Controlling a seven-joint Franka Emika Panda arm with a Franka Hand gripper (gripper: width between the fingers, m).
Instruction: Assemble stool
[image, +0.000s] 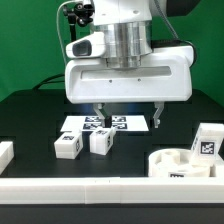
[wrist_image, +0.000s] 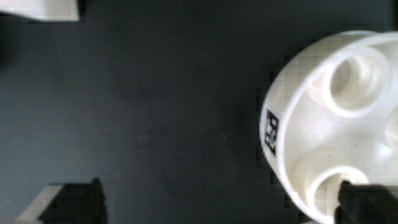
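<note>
A dark surface (image: 30, 115) is seen in the exterior view, with the robot's hand (image: 128, 115) hanging above its middle. The two fingers (image: 97, 114) are held wide apart and nothing is gripped between them. The flat marker board (image: 120, 124) lies beneath the hand. The stool's round seat (image: 185, 165) rests at the near side on the exterior view's right, its sockets turned upward. In the wrist view the seat's curved rim and a side tag (wrist_image: 272, 128) are shown close up. The first leg (image: 67, 146) and second leg (image: 101, 142) stand just beside each other nearer than the marker board, and the third leg (image: 208, 140) stands by the seat's right side. A white border bar (image: 100, 190) runs along the near edge. The parts are judged to be light, rigid plastic with smooth, somewhat slippery faces. The seat is probably best taken across its rim wall, and each blocky leg across two flat opposite sides.
</note>
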